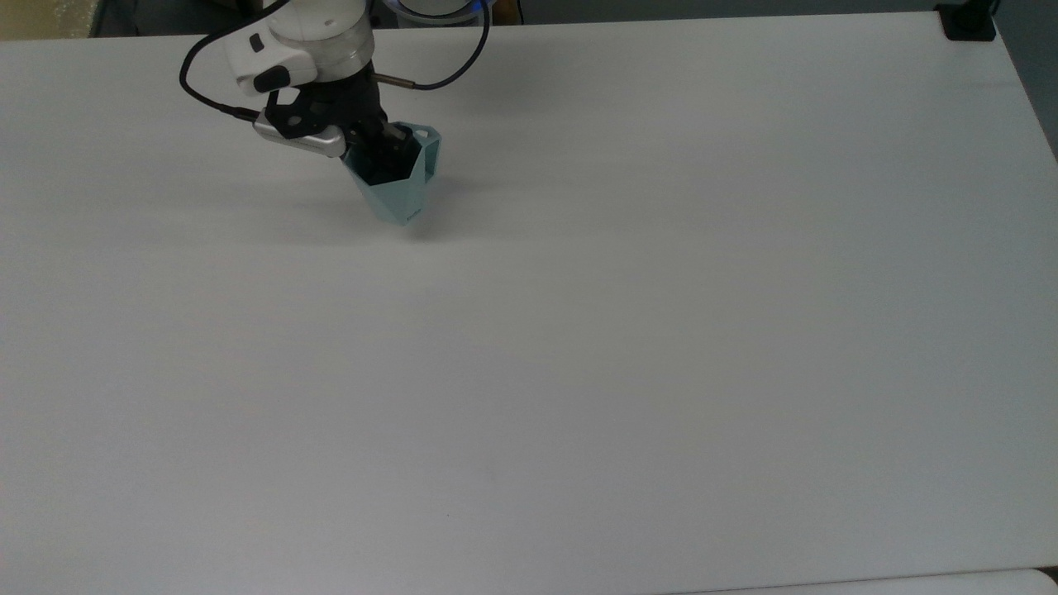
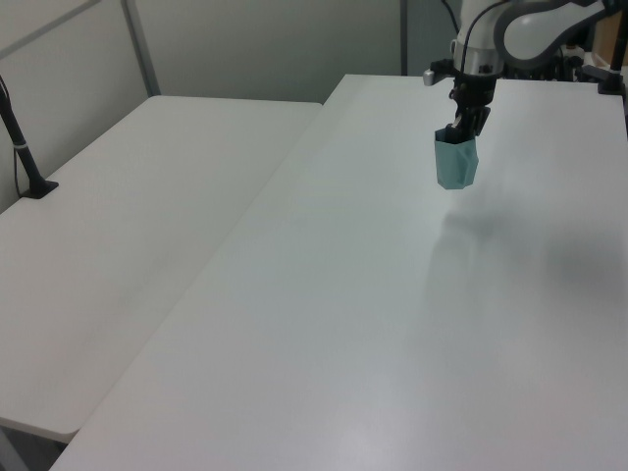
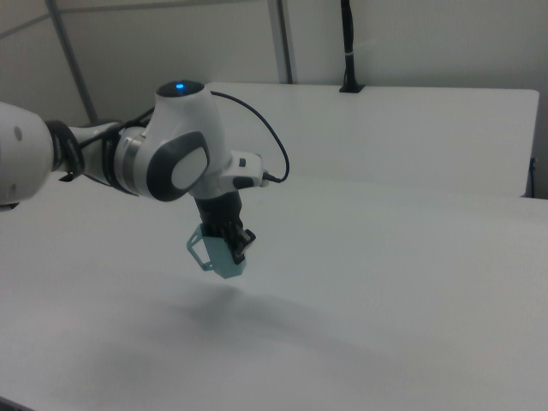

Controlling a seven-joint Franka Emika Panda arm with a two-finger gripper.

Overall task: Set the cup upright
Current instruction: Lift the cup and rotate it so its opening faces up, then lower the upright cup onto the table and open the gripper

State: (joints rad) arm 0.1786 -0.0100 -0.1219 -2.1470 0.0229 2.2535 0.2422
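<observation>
The cup (image 1: 398,188) is pale teal and faceted, with its thin handle (image 1: 430,155) toward the top view's right. It hangs mouth-up, slightly tilted, above the white table (image 1: 579,347), and its shadow lies apart from it. My gripper (image 1: 382,155) is shut on the cup's rim, one finger reaching inside the mouth. In the left view the cup (image 2: 456,164) hangs under the gripper (image 2: 465,126) near the table's far end. In the right view the gripper (image 3: 232,240) holds the cup (image 3: 219,257) clear of the tabletop, handle toward the right view's left.
A black mount (image 1: 965,21) sits at the top view's upper right table corner. A second white table (image 2: 118,235) adjoins in the left view, with a black post (image 2: 22,142) on it. Another black post (image 3: 347,47) stands on the rear table in the right view.
</observation>
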